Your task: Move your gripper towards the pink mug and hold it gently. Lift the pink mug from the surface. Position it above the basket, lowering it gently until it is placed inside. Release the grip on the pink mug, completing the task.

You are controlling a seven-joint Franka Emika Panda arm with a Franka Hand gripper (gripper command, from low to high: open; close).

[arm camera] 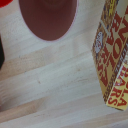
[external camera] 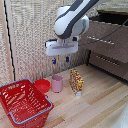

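Observation:
The pink mug (external camera: 57, 83) stands upright on the wooden table, between a low red bowl and a box. In the wrist view the pink mug (arm camera: 47, 17) shows its darker inside from above. My gripper (external camera: 60, 60) hangs above the mug, well clear of it, with its two dark-blue fingertips apart and nothing between them. The red basket (external camera: 22, 100) with lattice sides and a grey rim handle sits at the exterior view's left front, with nothing in it.
A low red bowl (external camera: 42, 86) sits close beside the mug, toward the basket. A yellow-and-red snack bar box (external camera: 76, 81) stands upright on the mug's other side, and also shows in the wrist view (arm camera: 115, 55). Brown drawers (external camera: 107, 42) are at the back right.

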